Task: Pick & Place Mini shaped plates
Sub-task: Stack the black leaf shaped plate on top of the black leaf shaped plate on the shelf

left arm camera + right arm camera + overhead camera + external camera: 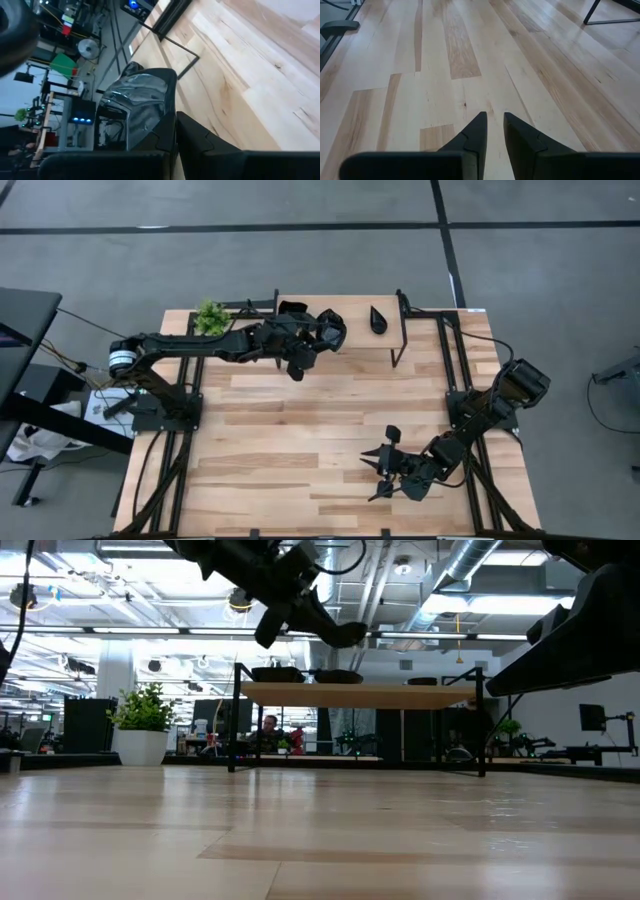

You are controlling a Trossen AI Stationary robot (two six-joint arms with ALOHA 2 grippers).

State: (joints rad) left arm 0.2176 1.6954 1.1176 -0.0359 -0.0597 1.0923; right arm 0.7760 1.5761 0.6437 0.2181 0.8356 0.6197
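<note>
Transport step: left gripper [300, 365] jaws clamped on glossy black plate [137, 107], raised near shelf [400, 330]. Next: lowering and release. Right gripper [494, 131] narrow, empty, above tabletop [300, 440].

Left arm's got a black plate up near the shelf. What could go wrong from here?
1. The left gripper pinches the glossy plate only by its edge, so it may slip or swing and drop.
2. The plate hangs above the shelf, where dishes already sit, so lowering carelessly could knock them.
</note>
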